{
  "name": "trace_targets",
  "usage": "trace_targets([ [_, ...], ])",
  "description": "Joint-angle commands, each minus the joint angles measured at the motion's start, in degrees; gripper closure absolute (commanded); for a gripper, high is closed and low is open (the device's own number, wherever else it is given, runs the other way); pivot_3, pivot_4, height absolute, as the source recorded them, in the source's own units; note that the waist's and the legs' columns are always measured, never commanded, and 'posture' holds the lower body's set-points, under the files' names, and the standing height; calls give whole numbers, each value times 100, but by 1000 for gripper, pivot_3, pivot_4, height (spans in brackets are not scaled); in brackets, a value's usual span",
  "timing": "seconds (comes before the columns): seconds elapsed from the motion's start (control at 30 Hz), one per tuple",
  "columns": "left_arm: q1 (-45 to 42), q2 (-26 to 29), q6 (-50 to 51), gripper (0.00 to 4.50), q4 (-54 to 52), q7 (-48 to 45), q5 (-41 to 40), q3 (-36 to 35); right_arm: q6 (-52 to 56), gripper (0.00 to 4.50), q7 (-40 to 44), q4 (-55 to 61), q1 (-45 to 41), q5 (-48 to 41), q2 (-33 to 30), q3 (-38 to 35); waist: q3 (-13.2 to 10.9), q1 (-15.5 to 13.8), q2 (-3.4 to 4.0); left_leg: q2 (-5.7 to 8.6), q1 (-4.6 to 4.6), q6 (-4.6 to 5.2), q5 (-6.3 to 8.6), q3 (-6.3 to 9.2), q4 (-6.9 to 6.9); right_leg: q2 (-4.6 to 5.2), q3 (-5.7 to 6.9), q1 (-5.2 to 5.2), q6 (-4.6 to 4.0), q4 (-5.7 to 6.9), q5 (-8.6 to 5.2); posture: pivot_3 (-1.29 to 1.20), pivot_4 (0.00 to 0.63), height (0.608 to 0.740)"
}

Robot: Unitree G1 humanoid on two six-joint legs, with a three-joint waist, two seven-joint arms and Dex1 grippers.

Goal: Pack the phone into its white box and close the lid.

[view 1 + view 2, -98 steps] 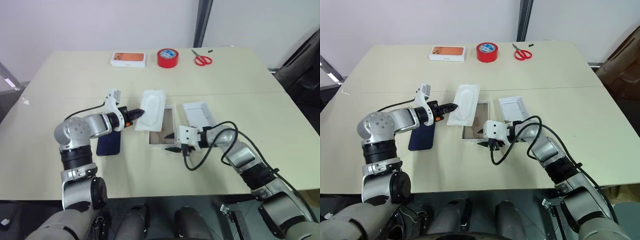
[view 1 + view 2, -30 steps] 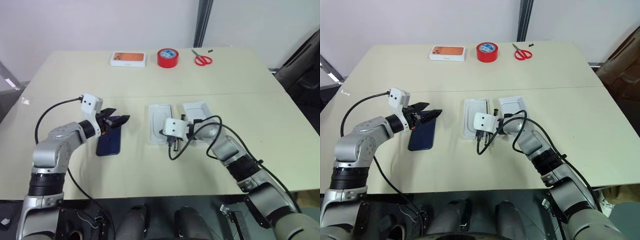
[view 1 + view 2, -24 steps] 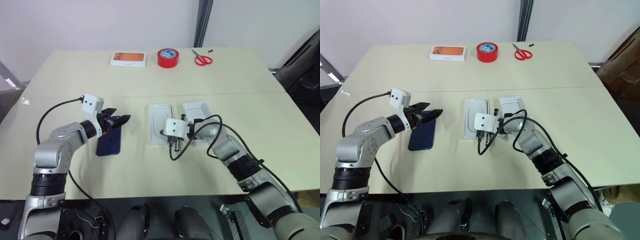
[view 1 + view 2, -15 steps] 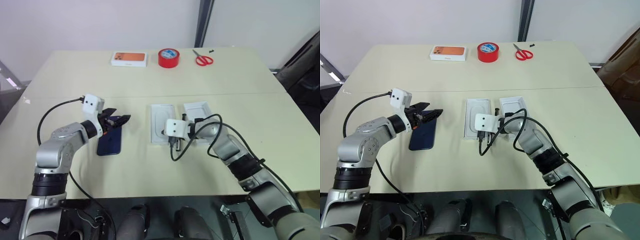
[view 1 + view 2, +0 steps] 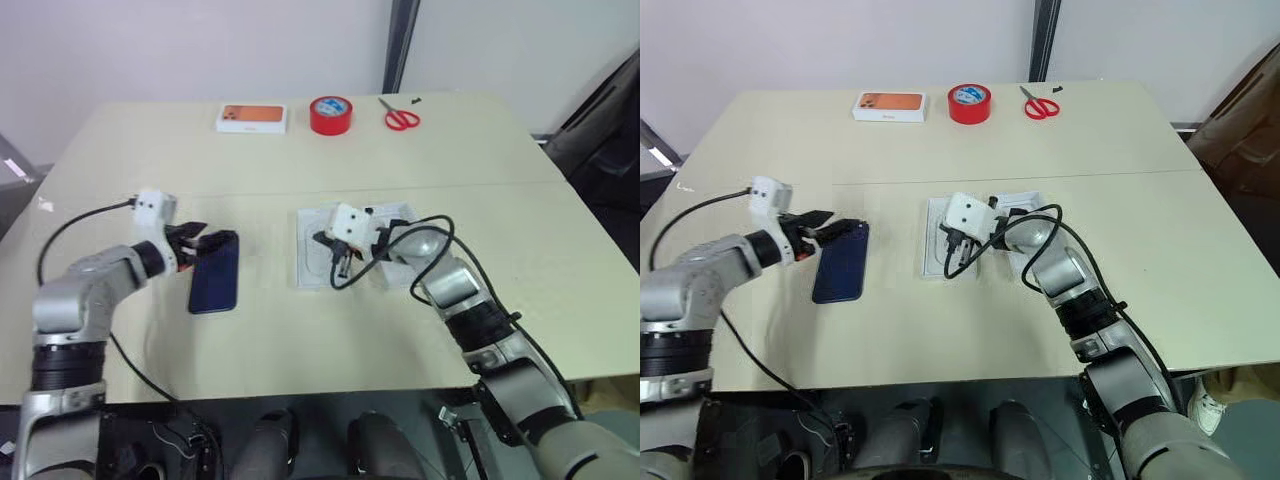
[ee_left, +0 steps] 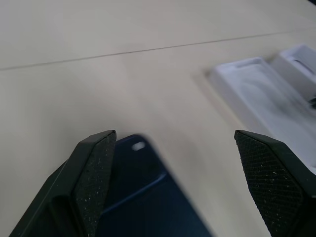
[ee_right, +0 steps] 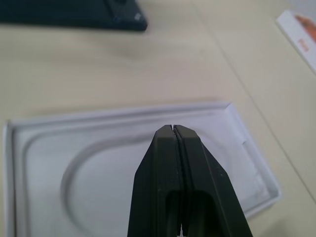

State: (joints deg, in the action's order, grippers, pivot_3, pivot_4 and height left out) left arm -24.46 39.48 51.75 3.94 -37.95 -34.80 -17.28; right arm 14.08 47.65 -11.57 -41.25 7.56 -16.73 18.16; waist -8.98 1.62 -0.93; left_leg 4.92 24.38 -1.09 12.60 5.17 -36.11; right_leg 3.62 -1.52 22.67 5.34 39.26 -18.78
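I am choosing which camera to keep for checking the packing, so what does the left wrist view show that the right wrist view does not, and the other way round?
Left wrist view alone: the left end effector, fingers wide apart, over one end of the phone, and a corner of the lid past the insert.

Right wrist view alone: the right end effector, shut, above the insert's rounded recess, and an edge of the orange-pictured box.

Both: the dark phone, the white insert and the beige table.

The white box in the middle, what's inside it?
A thin white insert with a rounded recess lies in the white box, covering its floor, so anything beneath is hidden. The phone lies outside on the table.
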Motion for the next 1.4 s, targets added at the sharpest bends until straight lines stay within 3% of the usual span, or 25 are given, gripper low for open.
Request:
trace_targets([
  [0.03,78,386,544,445,326,-279,-370,-499,57,4464,-197,204,-248,14,404,208,0,42,0,0,0,0,0,1,0,0,0,0,0,0,0,0,150,734],
  [0.23,250,647,1196,445,735,-475,-497,-487,484,4464,-307,-359,-648,327,1116,821,-1,69,2,2,0,-2,-1,8,-1,0,6,20,0,1,0,0,150,734],
  [0.53,339,322,1501,445,944,-448,-418,-93,1172,4464,-274,-1046,-851,674,1705,1500,0,74,3,4,0,-3,-1,10,0,2,5,24,0,6,0,0,150,734],
  [0.97,93,-463,2003,445,1309,-235,-242,423,1159,4464,-505,-1451,-990,745,1821,1426,24,-103,32,15,-49,2,3,10,4,12,6,-24,0,3,0,0,150,734],
  [1.4,0,-983,2354,445,991,-188,-188,699,1099,4464,-509,-1494,-963,767,1711,1411,50,-180,63,28,-60,7,6,18,3,20,7,-41,0,-1,0,0,150,734],
])
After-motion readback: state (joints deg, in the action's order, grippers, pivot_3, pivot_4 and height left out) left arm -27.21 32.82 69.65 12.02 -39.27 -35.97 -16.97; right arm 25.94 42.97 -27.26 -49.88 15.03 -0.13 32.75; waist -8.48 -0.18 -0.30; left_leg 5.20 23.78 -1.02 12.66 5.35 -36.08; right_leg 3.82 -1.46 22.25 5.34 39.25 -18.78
